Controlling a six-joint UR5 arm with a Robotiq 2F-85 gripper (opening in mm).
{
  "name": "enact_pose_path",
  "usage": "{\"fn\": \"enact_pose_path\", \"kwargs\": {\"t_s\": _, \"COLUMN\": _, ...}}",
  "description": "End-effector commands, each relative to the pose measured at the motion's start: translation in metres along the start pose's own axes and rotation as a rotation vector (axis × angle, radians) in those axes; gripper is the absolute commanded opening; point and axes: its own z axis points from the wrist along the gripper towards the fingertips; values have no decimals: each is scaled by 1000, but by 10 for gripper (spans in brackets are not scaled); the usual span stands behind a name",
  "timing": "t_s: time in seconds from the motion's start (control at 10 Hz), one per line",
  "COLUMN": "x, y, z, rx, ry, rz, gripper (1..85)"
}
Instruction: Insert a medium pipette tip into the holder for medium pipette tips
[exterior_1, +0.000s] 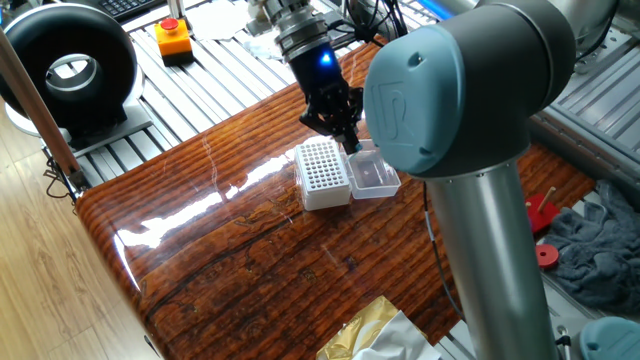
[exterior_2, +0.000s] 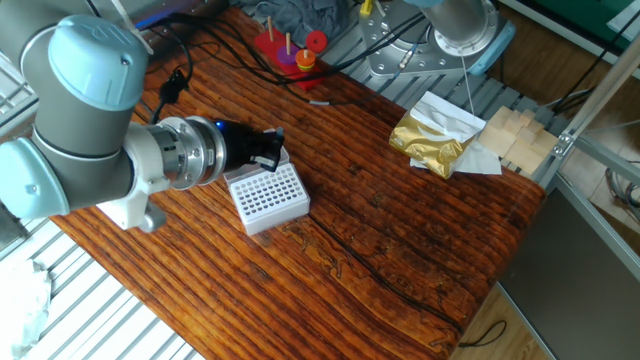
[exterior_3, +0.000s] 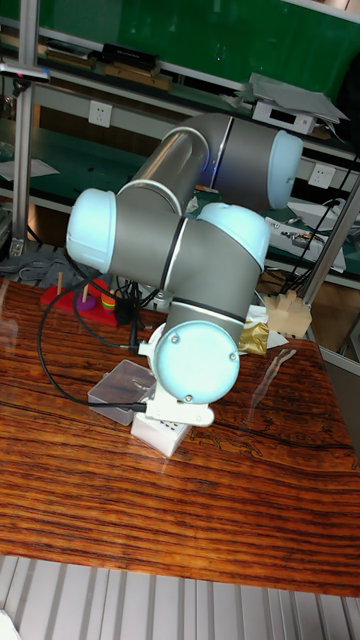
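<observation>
The holder for medium pipette tips (exterior_1: 322, 172) is a white box with a grid of holes on top, standing on the wooden table. It also shows in the other fixed view as the holder (exterior_2: 266, 195). Its clear lid (exterior_1: 376, 173) lies open beside it. My gripper (exterior_1: 349, 140) hangs just over the holder's far edge, by the lid hinge, with its black fingers close together. From the other side the gripper (exterior_2: 274, 148) reaches in sideways above the box's back row. The medium pipette tip is too small to make out. The tall view's arm hides the gripper; the holder (exterior_3: 160, 432) peeks out below.
A red stand with pegs (exterior_2: 290, 50) sits at the table's far edge. A gold foil bag (exterior_2: 430, 140) and wooden blocks (exterior_2: 510, 135) lie toward one corner. An orange button box (exterior_1: 173, 38) and a black round fan (exterior_1: 70, 70) stand off the table.
</observation>
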Motion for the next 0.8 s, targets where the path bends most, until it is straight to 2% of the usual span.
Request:
{"fn": "enact_pose_path", "kwargs": {"t_s": 0.0, "x": -3, "y": 0, "z": -1, "rx": -1, "ry": -6, "rz": -8, "gripper": 10}}
{"fn": "enact_pose_path", "kwargs": {"t_s": 0.2, "x": 0, "y": -1, "z": -1, "rx": 4, "ry": 3, "rz": 3, "gripper": 10}}
{"fn": "enact_pose_path", "kwargs": {"t_s": 0.4, "x": -3, "y": 2, "z": -1, "rx": -11, "ry": -6, "rz": 8, "gripper": 10}}
{"fn": "enact_pose_path", "kwargs": {"t_s": 0.7, "x": -14, "y": 6, "z": -1, "rx": -26, "ry": -52, "rz": -5, "gripper": 10}}
